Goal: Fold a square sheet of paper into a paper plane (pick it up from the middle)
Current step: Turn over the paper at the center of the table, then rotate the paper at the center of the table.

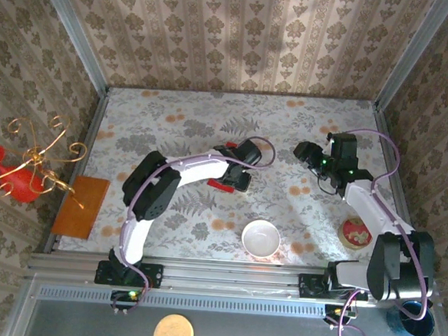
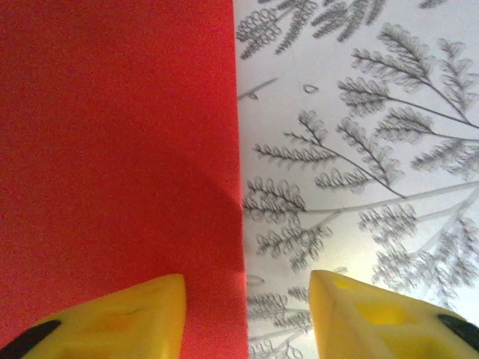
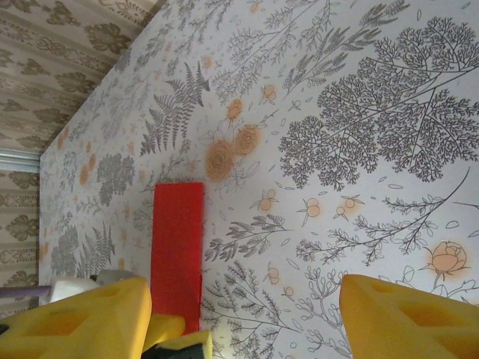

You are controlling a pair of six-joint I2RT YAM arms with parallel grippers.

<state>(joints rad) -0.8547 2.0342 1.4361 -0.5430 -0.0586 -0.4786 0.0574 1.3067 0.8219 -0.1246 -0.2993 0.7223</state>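
Mid-frame, left end effector (image 2: 247,299) stands half-spread astride the edge of a narrow bright-red matte paper rectangle (image 2: 112,149) on the fern-printed desk (image 2: 374,224); right end effector (image 3: 245,299) gapes wide, empty.

Left end effector (image 2: 247,295) jaws apart, low; right end effector (image 3: 243,303) jaws apart.
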